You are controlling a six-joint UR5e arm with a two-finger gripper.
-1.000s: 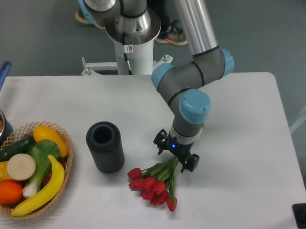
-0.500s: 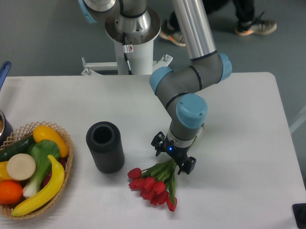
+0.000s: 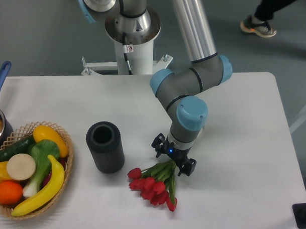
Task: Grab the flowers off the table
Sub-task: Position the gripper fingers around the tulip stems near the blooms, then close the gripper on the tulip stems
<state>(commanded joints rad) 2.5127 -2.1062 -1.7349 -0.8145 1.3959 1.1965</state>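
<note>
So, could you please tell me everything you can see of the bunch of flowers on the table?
The flowers are a bunch of red tulip buds on green stems with leaves, looking artificial. The bunch lies flat on the white table, near its front edge, to the right of a dark cylinder. The buds fan out toward the front and left; the stems converge up and to the right, running under the gripper. Its fingers sit at the stem ends, but they are open, not closed on them.

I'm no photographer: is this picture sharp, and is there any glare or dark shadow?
Fixed camera: the flowers and gripper look sharp; light is even, with soft shadows only beside the black cylinder; no glare on the table.
</note>
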